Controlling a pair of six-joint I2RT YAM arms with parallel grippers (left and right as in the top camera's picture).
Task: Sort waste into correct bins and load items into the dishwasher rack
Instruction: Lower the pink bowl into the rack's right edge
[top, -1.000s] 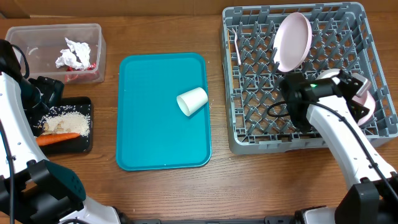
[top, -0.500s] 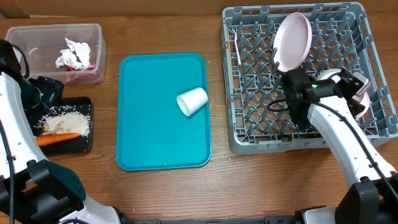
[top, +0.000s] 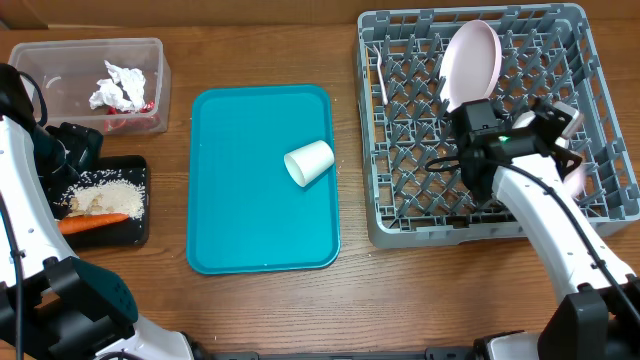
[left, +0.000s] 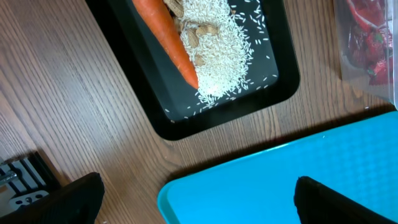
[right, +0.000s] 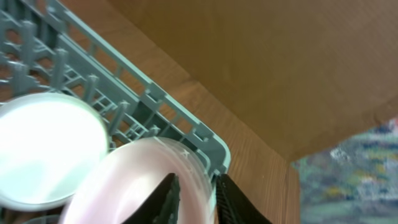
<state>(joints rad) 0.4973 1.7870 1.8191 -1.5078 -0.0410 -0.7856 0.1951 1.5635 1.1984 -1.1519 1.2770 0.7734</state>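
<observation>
Right fingers have edged toward the plate, straddling one of two bowls, grip unclear; left fingers spread wide.

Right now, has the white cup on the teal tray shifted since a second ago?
No. The cup lies on its side at the same spot, near the right edge of the teal tray.

You have: table, matt grained wood; teal tray, smooth plastic; black tray, glossy plastic; tub, clear plastic; rack, matt grey plastic.
</observation>
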